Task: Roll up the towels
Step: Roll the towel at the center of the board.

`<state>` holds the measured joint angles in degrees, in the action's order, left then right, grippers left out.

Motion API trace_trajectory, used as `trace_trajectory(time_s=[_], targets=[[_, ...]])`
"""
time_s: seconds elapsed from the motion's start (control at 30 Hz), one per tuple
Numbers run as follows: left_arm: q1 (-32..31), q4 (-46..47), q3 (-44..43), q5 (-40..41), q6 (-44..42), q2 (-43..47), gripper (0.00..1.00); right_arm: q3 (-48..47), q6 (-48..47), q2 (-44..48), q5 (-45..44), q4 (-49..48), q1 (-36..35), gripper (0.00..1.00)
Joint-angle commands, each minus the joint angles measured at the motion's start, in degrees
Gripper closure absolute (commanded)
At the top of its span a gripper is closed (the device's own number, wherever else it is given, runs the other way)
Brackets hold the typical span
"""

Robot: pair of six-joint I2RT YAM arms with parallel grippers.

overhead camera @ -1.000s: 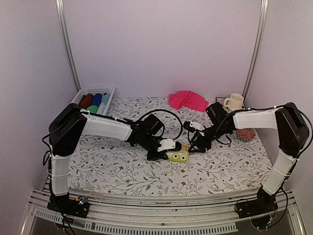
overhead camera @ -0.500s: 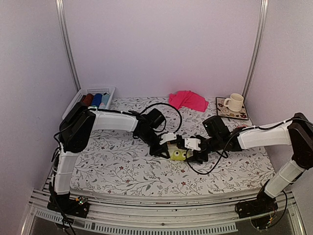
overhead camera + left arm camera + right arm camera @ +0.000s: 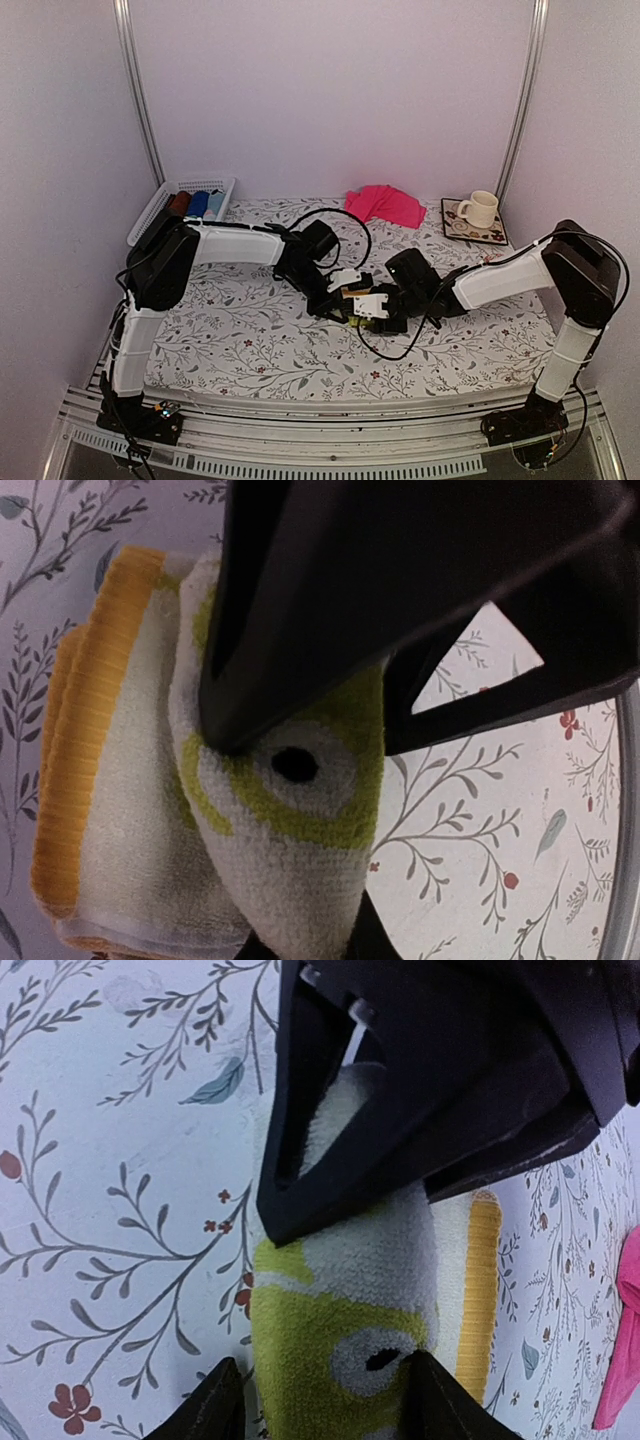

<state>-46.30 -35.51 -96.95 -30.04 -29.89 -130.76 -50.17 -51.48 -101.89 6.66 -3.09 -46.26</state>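
The lime-yellow towel lies partly rolled at the table's middle, mostly hidden under both grippers. Its white and lime pattern and orange edge show in the left wrist view. My left gripper is shut on the roll's end. My right gripper meets it from the other side, open, a finger on each side of the roll; one fingertip touches the cloth. The two grippers nearly touch. The hot pink towel lies crumpled at the back.
A white basket with dark red, blue and green rolls stands at the back left. A cream cup sits on a coaster at the back right. The table carries a floral cloth.
My right arm has shifted a little left and brought its gripper down around the lime-yellow towel, opposite the left gripper. The left gripper has kept its grip.
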Motion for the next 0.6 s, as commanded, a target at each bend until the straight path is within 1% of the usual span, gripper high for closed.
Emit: trace_trajectory(time_s=[0.0,0.03,0.1,0.17,0.2,0.23,0.27,0.3,0.33,0.37,0.47,0.5,0.57], targets=[[0.2,-4.0,0.9,1.6,0.5,-3.4,1.00,-2.4,-1.0,-3.1,-4.9,0.0,-0.6,0.48],[0.3,-4.0,1.0,1.8,0.5,-3.3,0.98,-2.6,-1.0,-3.2,-4.8,0.4,-0.6,0.53],[0.6,-4.0,1.2,2.5,0.5,-2.9,0.93,-2.9,-0.5,-3.0,-4.0,1.6,-0.6,0.66],[1.1,-3.7,1.9,3.1,0.7,-2.1,0.90,-3.2,0.2,-3.0,-3.7,3.1,-0.6,0.76],[1.5,-3.4,2.3,3.5,0.8,-1.7,0.85,-3.3,1.0,-2.9,-3.2,4.0,-0.6,0.79],[1.9,-3.1,2.7,4.1,1.0,-1.2,0.78,-3.3,1.7,-2.8,-2.8,4.6,-0.6,0.85],[2.3,-2.7,3.2,4.6,1.2,-0.5,0.71,-3.2,2.1,-2.6,-2.2,5.2,-0.5,0.87],[2.8,-2.3,3.8,4.9,1.2,0.2,0.69,-3.2,3.0,-2.3,-1.6,5.7,-0.5,0.89],[3.3,-1.9,4.4,5.3,1.4,1.3,0.63,-3.2,3.6,-2.1,-1.0,6.4,-0.5,0.89],[3.8,-1.5,5.3,5.7,1.5,2.3,0.54,-3.3,4.4,-1.9,-0.3,7.2,-0.6,0.90],[5.3,1.6,9.0,7.4,1.4,6.7,0.23,-3.8,6.4,-1.2,1.8,9.3,-0.5,0.90],[5.8,3.1,10.7,8.1,1.1,9.2,0.15,-4.0,6.8,-1.1,2.3,9.9,-0.5,0.90],[6.4,6.0,13.7,10.1,0.7,12.3,0.08,-4.7,7.8,-1.0,4.0,11.7,-0.3,0.90]])
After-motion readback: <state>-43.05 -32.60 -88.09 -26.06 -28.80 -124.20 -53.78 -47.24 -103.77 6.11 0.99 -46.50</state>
